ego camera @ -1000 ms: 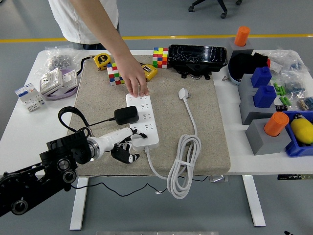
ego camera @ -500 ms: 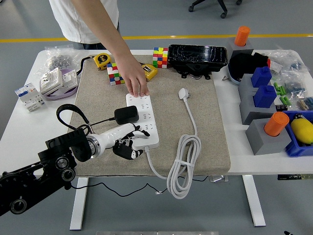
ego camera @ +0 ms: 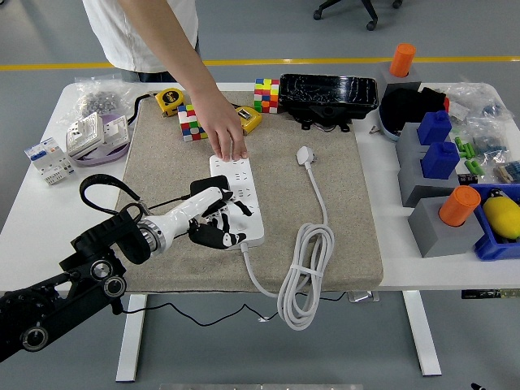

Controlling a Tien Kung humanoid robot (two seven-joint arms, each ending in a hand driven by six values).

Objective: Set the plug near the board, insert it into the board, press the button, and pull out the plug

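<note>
While the left hand [ego camera: 213, 221] hovers with curled fingers [ego camera: 230, 238] over the near end of the white power strip [ego camera: 236, 200], whether it grips the black adapter plug [ego camera: 207, 188] on the side away from its thumb cannot be told. Judgement: close around the plug body and pull straight up; a tilt could jam the pins. A person's hand [ego camera: 224, 132] pins the strip's far end, helping. Plug: matte black blocky plastic. Strip: glossy hard slab, white cord [ego camera: 302, 272] coiled loose. Mat [ego camera: 341, 227]: coarse beige fabric on the white table [ego camera: 32, 211].
</note>
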